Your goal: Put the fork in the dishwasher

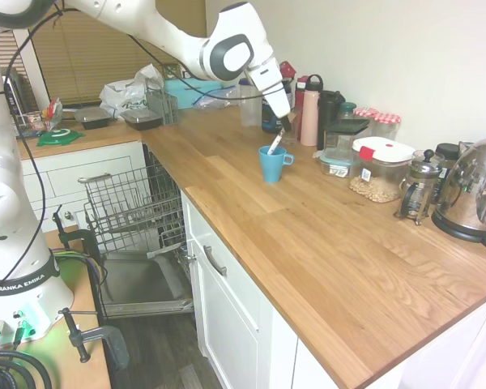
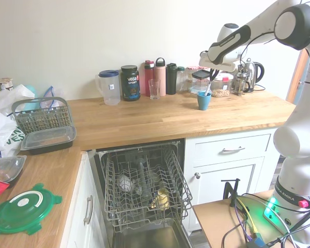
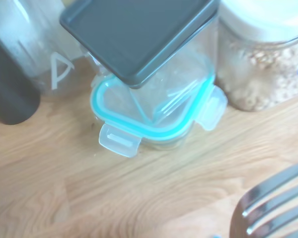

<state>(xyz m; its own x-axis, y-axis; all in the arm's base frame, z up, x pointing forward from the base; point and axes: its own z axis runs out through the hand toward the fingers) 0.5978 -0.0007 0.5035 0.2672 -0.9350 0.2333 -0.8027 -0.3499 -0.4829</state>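
The fork [image 1: 275, 144] stands tines-up in the blue mug [image 1: 271, 165] on the wooden counter [image 1: 324, 243], leaning a little, and its tines [image 3: 270, 208] show at the edge of my wrist view. My gripper [image 1: 284, 124] hangs directly above the mug, my fingers at the fork's tined head. They look drawn close about it, but the exterior views are too small for me to tell whether they pinch it or merely flank it.

I judge the fork light, rigid and slick: thin metal that could twist or slide in a loose pinch. I would take it across the flat of the handle near its upper end and squeeze firmly.

The dishwasher [image 2: 144, 191] stands open well away along the counter, its wire rack [image 2: 142, 178] pulled out.
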